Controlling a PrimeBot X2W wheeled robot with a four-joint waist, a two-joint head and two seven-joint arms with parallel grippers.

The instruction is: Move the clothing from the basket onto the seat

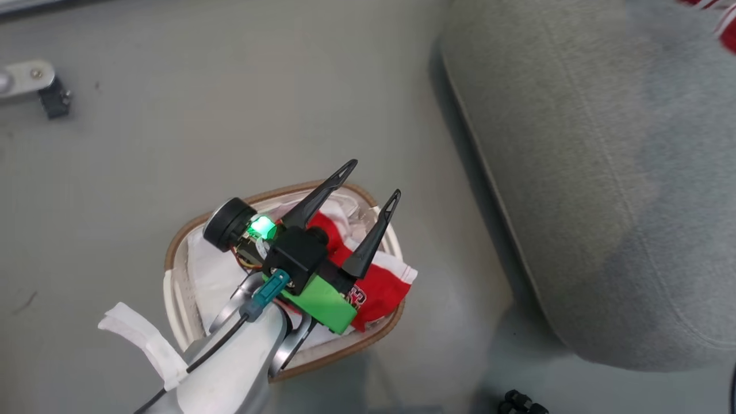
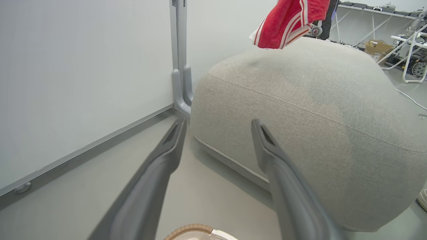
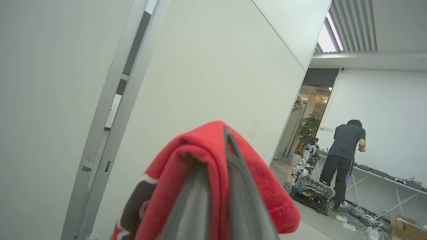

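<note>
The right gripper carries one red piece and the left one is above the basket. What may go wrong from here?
1. The held red garment is draped over a finger of the right gripper; on opening it may stay hooked instead of falling on the seat.
2. The open left gripper may pinch the white liner together with the second red garment in the basket.

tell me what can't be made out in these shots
Head view: left hand and forearm cover the basket; how much red clothing lies inside is hidden.
Head view: held garment cut by the corner.
Right wrist view: right hand, one finger buried in that garment.
</note>
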